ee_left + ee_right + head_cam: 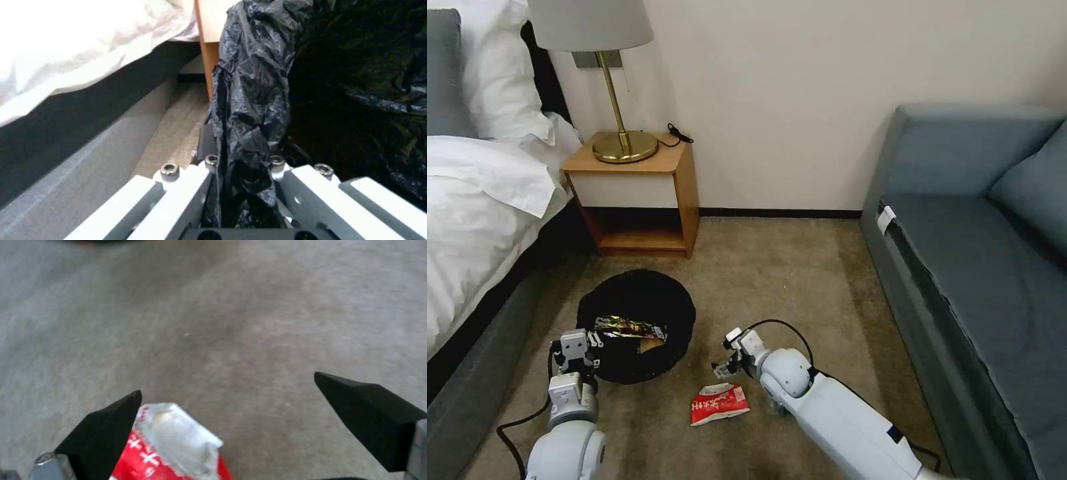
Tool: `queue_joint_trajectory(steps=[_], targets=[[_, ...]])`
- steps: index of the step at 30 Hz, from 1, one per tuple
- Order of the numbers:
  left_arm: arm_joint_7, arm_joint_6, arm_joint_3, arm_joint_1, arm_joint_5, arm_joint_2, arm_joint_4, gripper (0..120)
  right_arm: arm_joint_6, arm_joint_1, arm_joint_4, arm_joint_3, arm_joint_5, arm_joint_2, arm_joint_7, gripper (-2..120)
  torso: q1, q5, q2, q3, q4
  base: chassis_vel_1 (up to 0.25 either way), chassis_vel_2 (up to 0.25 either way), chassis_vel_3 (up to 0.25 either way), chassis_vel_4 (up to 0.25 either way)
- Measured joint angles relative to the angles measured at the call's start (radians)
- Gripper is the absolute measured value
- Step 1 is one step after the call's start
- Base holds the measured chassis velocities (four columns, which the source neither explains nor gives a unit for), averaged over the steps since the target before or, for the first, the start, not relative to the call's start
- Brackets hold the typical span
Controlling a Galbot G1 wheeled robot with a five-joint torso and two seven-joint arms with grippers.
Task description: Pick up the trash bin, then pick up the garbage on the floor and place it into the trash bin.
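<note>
Arms nearest: left tool (579,348) clamped on the liner rim of the trash bin (636,325), at the bin's 8 o'clock, keeping its mouth up to receive litter; wrist view shows the black bag (249,110) pinched between the fingers. Right tool (725,364) spread wide, holding nothing, hovering just past the red-and-white wrapper (719,403) at the wrapper's 12 o'clock, likely lining up a grab; wrapper's edge sits beside one fingertip (113,426). Gold-brown snack wrapper (628,328) already inside the bin. Beige carpet (774,280) under all. Farther: bed (480,193) at 10 o'clock, nightstand (640,193) with brass lamp (617,87) at 12, blue-grey sofa (980,253) at 2.
</note>
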Motion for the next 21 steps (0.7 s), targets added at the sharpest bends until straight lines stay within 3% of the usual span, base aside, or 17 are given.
queue_joint_trajectory(steps=[3,6,21], targets=[[-0.035,0.013,-0.005,-0.007,-0.023,-0.007,-0.008,1,-0.006,0.038,-0.051,-0.041,-0.099,0.014,-0.147,100,0.000,-0.0001,0.000,0.000,-0.0001,0.000,0.000,0.000,0.000],[-0.046,0.025,-0.007,-0.009,-0.036,-0.011,-0.020,1,0.001,0.048,-0.093,-0.067,-0.131,0.025,-0.185,100,0.000,0.0000,0.000,0.000,0.0000,0.000,0.000,0.000,0.000],[-0.048,0.027,-0.020,-0.019,-0.085,-0.034,-0.023,1,0.115,0.062,-0.303,-0.103,-0.225,0.063,-0.202,100,0.000,-0.0001,0.000,0.000,-0.0001,0.000,0.000,0.000,0.000]])
